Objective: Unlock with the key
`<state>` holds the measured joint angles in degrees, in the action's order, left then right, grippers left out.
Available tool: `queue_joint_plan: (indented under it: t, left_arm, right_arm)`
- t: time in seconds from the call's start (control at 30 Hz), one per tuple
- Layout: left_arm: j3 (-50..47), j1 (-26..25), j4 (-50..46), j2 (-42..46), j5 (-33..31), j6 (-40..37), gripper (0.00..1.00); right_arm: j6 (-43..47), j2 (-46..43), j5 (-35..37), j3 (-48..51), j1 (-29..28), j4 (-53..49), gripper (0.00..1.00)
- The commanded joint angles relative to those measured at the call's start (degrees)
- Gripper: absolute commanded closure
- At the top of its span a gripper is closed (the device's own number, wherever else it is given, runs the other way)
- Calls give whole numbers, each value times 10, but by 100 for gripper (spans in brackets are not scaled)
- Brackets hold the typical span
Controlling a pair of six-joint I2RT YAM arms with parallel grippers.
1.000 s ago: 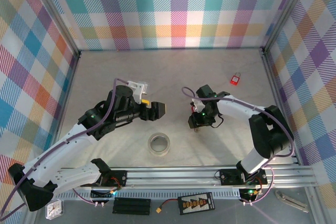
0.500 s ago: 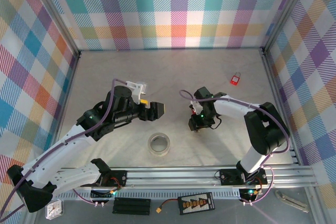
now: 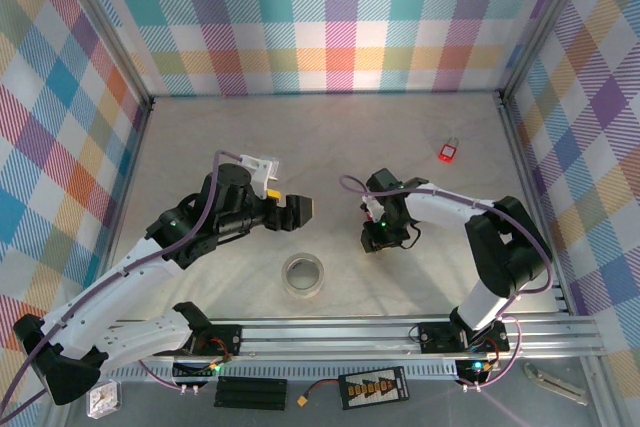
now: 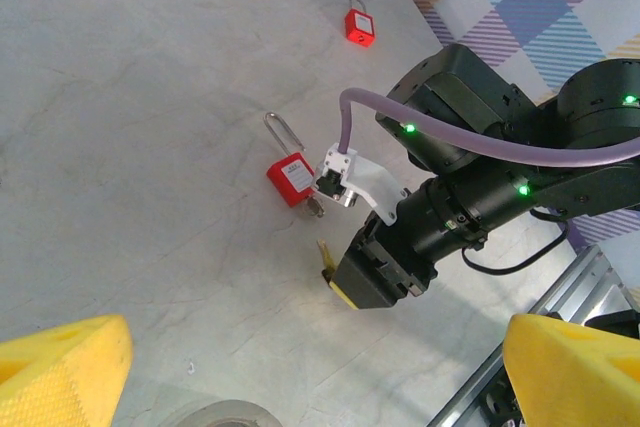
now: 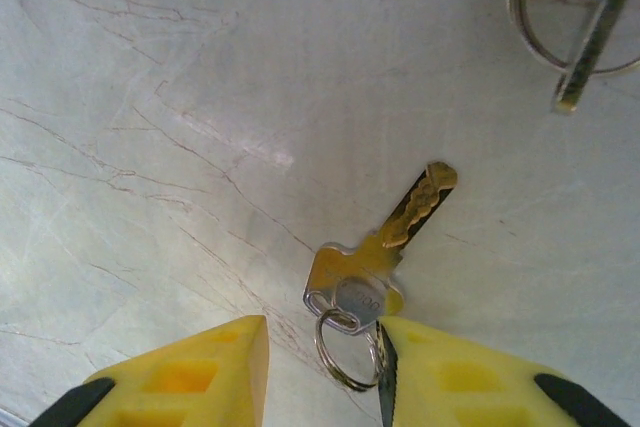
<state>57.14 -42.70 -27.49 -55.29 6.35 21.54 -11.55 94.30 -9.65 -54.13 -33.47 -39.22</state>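
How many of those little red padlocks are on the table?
2. The near padlock lies right beside the right arm; the far padlock sits alone toward the back right corner. More could be hidden under that arm.

nothing legible at this moment. the key (image 5: 352, 285) has stamped characters on its head, too blurred to read. the near padlock (image 4: 291, 177) carries a white label (image 4: 296, 174) with fine print that cannot be made out. the far padlock (image 4: 359, 25) has a pale patch on its face, too small to read. the black box (image 3: 373, 387) below the rail shows rows of orange marks, not resolvable as letters or digits.
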Motion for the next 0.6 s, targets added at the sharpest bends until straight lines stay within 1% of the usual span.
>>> queue_joint_plan:
  t: [0.0,0.17,0.37,0.47,0.57]
  left_arm:
    - [4,-3,-13,8,-7,-12,5]
    - [4,-3,-16,7,-11,-13,5]
    - [1,-4,-18,6,-22,-4,5]
    - [0,-4,-17,4,-35,14,5]
    - [-5,-4,-1,1,-34,50,5]
  right_arm:
    - [-11,-12,8,11,-6,-16,66]
    - [-13,-8,17,12,-10,-19,74]
    - [-10,-14,18,17,-12,-21,89]
    - [-8,-24,16,19,-13,-23,97]
    - [-15,-55,22,13,-13,-29,100]
